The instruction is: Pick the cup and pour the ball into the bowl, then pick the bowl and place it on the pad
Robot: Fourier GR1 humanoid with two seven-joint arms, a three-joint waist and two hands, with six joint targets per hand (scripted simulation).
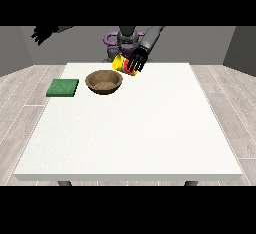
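Here the large white counter point(150, 128) carries everything, with the robot small behind its far edge. On the counter's far left part sits the round brown wooden bowl point(104, 82), upright with its mouth facing up, well placed to catch whatever comes out of the cup. Just beside it, toward the view's left and apart from it, lies the flat green square pad point(63, 87), the bowl's final spot, as yet bare.

The robot hand at the view's right point(135, 63) grasps the small yellow cup with red on it point(120, 63), its fingers curled round the cup's side. The cup is held above the counter, just past the bowl's far right rim. It looks tipped well over, its long axis close to level and its yellow end pointing toward the view's left, at the bowl; this reads as the pour in progress. The ball itself cannot be made out.

The robot hand at the view's left point(42, 33) hangs raised and well apart from the things, holding nothing; whether its fingers are clenched I cannot tell.
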